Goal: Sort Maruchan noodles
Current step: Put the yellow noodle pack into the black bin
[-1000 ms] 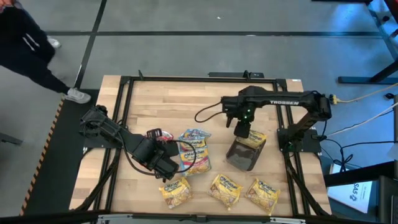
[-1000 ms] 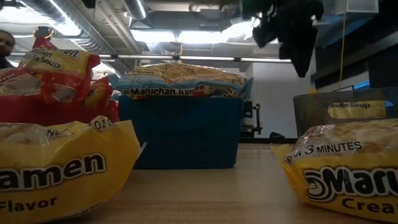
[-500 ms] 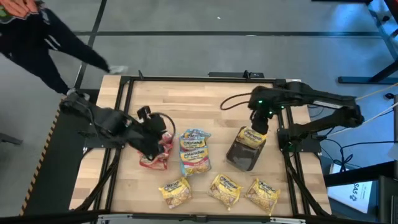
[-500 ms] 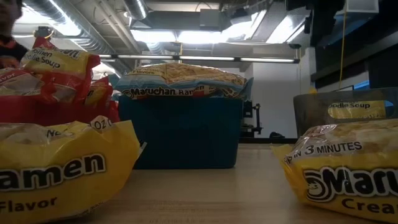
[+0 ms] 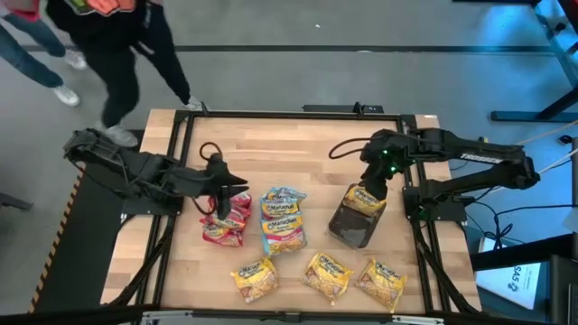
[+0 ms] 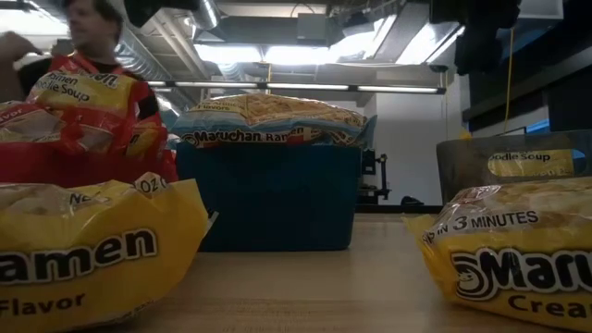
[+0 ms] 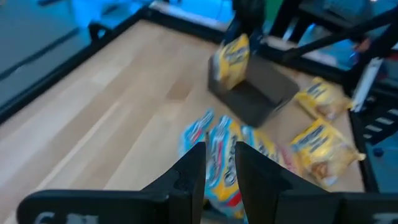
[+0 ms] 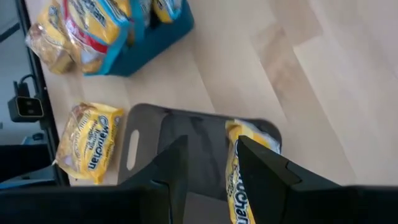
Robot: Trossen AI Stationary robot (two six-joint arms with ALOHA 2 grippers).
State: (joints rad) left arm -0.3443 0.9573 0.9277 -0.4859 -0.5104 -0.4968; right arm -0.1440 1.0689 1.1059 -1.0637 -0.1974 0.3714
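- Three yellow packets (image 5: pixel 256 279) (image 5: pixel 326 275) (image 5: pixel 380 281): loose in a row along the counter's (image 5: pixel 298 153) near edge.
- Red tray (image 5: pixel 225 233): red packets (image 5: pixel 233 210) heaped on it, left of centre.
- Teal tray (image 5: pixel 282 240): blue-edged packets (image 5: pixel 281 217) stacked on it, beside the red tray.
- Grey tray (image 5: pixel 354 227): one yellow packet (image 5: pixel 366 200) on its far end.
- Left hand (image 5: pixel 237 189): above the red packets, fingers (image 7: pixel 189 174) slightly apart, empty.
- Right hand (image 5: pixel 371 183): over the grey tray's packet, fingers (image 8: pixel 264 168) parted, not gripping.
- Person (image 5: pixel 117 36): on the floor beyond the counter's far left corner.
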